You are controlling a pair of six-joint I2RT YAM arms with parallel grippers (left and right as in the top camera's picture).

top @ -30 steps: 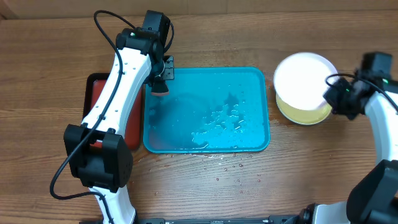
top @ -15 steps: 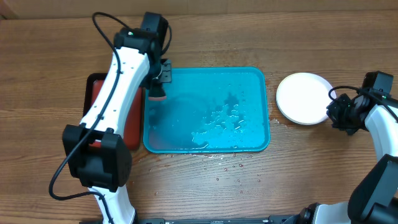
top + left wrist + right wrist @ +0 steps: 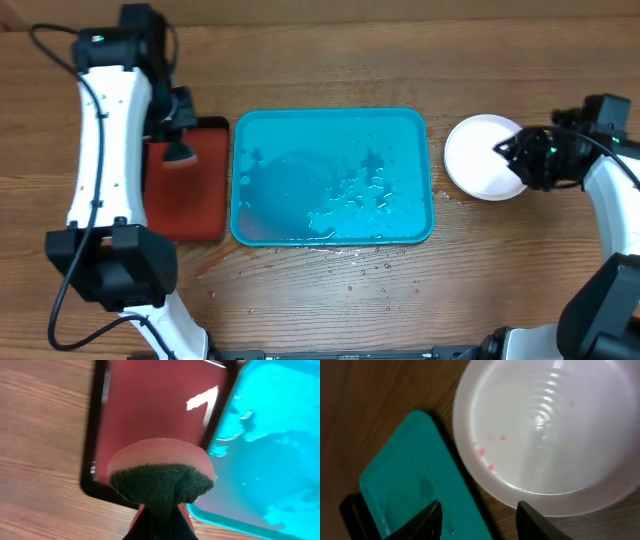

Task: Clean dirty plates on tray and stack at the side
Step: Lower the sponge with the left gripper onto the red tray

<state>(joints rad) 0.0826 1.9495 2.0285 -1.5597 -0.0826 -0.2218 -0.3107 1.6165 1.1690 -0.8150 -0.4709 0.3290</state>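
The turquoise tray (image 3: pixel 330 113) lies mid-table, wet and holding no plates; it also shows in the left wrist view (image 3: pixel 270 445) and the right wrist view (image 3: pixel 405 480). A white plate (image 3: pixel 478 158) sits on the table right of the tray, with a few small red specks on it (image 3: pixel 545 425). The pale blue and yellow-green plates do not show. My right gripper (image 3: pixel 510 158) is open and empty, its fingers (image 3: pixel 480 519) hovering at the plate's edge. My left gripper (image 3: pixel 178 150) is shut on a pink sponge with a green pad (image 3: pixel 160 477), above the red tray.
A smaller red tray with a black rim (image 3: pixel 195 205) lies just left of the turquoise tray, also seen in the left wrist view (image 3: pixel 150 405). Water drops (image 3: pixel 370 265) spot the wooden table in front of the turquoise tray.
My left arm has swung left with the sponge, from the turquoise tray's left edge to over the red tray. My right gripper has moved left onto the white plate's right edge.
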